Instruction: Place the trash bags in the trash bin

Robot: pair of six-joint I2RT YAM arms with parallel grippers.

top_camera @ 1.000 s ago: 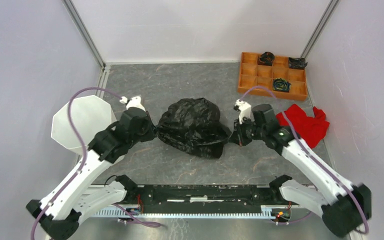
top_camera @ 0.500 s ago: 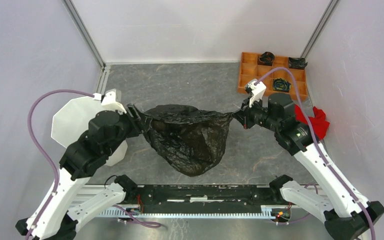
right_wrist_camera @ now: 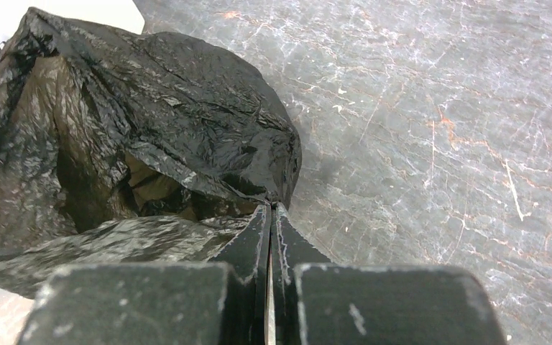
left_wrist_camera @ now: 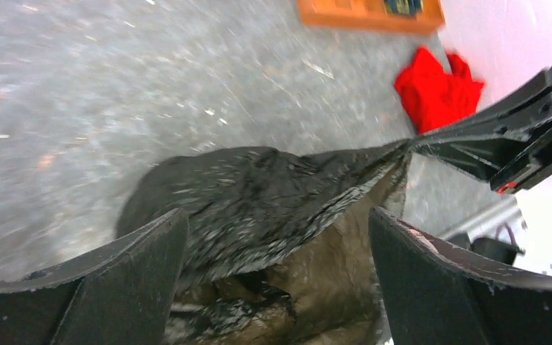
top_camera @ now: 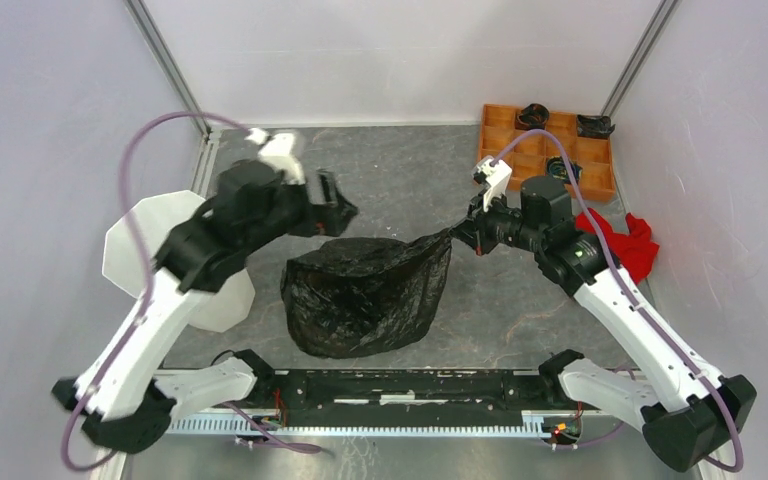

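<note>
1. Grey marbled tabletop (top_camera: 390, 150) fills the floor of a pale-walled enclosure.
2. The trash bag (top_camera: 360, 295) lies at the middle of the tabletop, a little toward 6 o'clock. It is thin black film, glossy and finely wrinkled. The wrist views show a duller brownish inside where the film gapes.
3. Its long axis runs from about 8 o'clock to 2 o'clock. The bulk slumps at the 8 o'clock end, and the other end is drawn up into a taut point aimed at 2 o'clock.
4. The right hand (top_camera: 457, 238) has its fingers pressed together on that point, with film pinched between them.
5. The left hand (top_camera: 338, 208) hangs at the bag's 11 o'clock, motion-blurred. Its fingers (left_wrist_camera: 115, 287) are spread wide with nothing between them and stand clear of the film.
6. The trash bin (top_camera: 130, 250), white with faceted sides, sits at 9 o'clock, partly behind the left arm and apart from the bag.
7. An orange tray (top_camera: 500, 150) sits at 1 o'clock and a red cloth (top_camera: 625, 250) at 3 o'clock.
8. No lettering is legible on the film or the bin.
</note>
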